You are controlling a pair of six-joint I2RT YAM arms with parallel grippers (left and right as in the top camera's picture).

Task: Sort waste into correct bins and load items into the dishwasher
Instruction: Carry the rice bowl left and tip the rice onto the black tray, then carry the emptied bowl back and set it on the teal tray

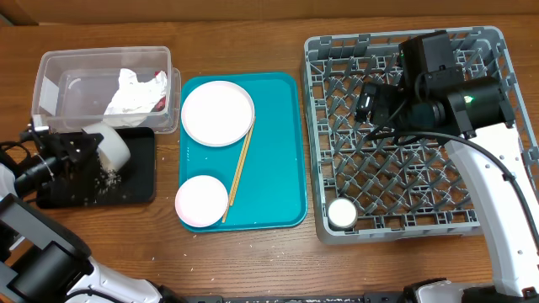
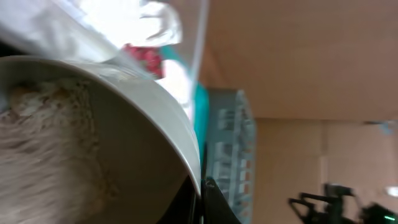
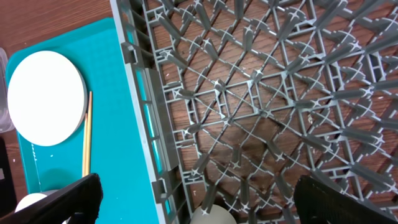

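Overhead: the left fingers [image 1: 84, 150] are clamped on a white bowl [image 1: 111, 145] tipped over the black tray [image 1: 139, 189], with grains [image 1: 105, 178] scattered below and the clear tub [image 1: 67, 84] just beyond. Left wrist: grains cling inside the bowl, so it likely needs more tilt. Right wrist: the right fingers [image 3: 62, 202] stand wide apart and empty over the rack [image 3: 152, 124]. The chopsticks [image 3: 86, 134] lie alongside its edge on the teal tray [image 3: 106, 93].

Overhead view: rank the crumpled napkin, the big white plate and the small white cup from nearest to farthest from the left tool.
1. The crumpled napkin, in the clear tub, just beyond the left tool.
2. The big white plate, on the teal tray, mid-table.
3. The small white cup, in a corner of the grey rack, far over on the right side.
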